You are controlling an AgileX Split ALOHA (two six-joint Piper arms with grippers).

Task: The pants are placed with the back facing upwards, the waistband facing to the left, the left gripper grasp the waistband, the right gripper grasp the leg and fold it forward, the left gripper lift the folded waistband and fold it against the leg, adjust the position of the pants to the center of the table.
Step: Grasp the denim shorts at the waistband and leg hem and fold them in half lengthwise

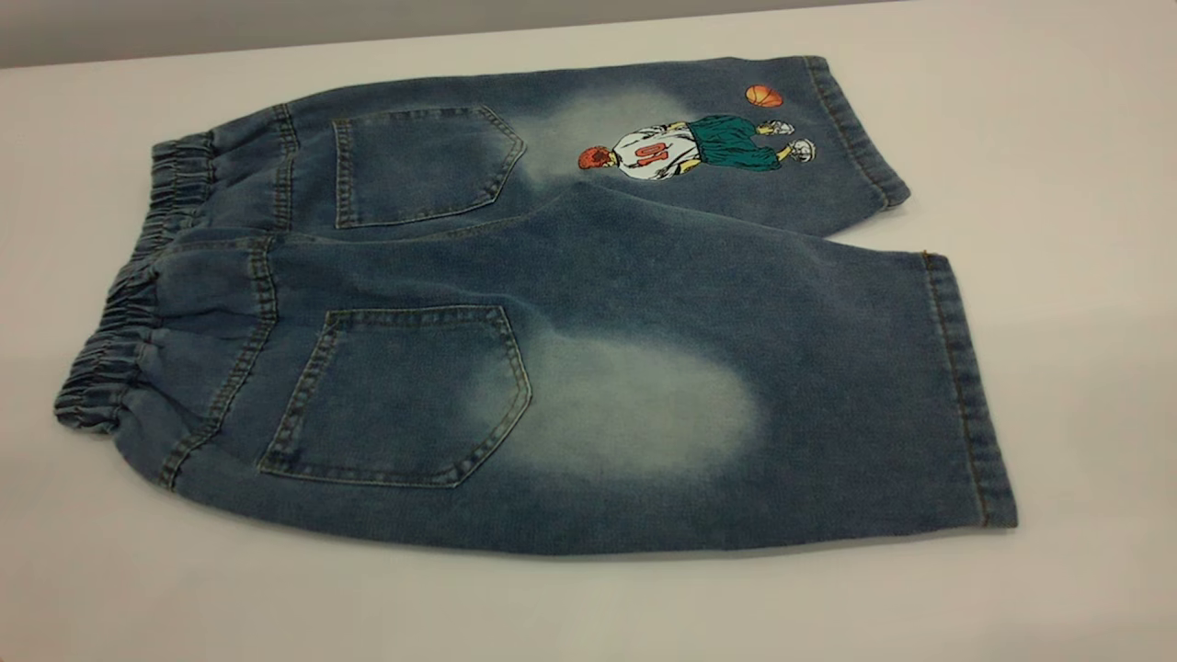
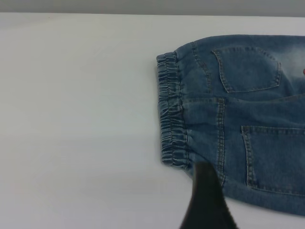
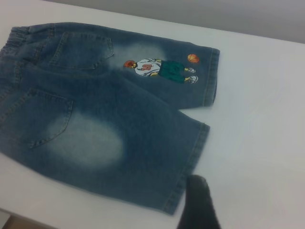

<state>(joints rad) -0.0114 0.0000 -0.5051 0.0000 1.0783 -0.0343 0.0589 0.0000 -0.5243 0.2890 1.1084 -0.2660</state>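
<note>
The pants (image 1: 588, 276) lie flat and spread on the table (image 1: 1067, 165), back up, with both patch pockets showing. The elastic waistband (image 1: 138, 276) points left. The leg (image 1: 736, 405) with the pale oval patch is the near one, and the far leg carries the basketball-player print (image 1: 690, 147). Neither gripper shows in the exterior view. In the left wrist view a black part of the left gripper (image 2: 207, 200) hangs over the near corner of the waistband (image 2: 170, 109). In the right wrist view a black part of the right gripper (image 3: 198, 205) hovers just off the near corner of the hem (image 3: 190, 157).
White tabletop surrounds the pants on every side, with a wide bare stretch left of the waistband (image 2: 71, 119) and right of the hems (image 3: 257, 119). The table's far edge (image 1: 276, 46) runs along the top of the exterior view.
</note>
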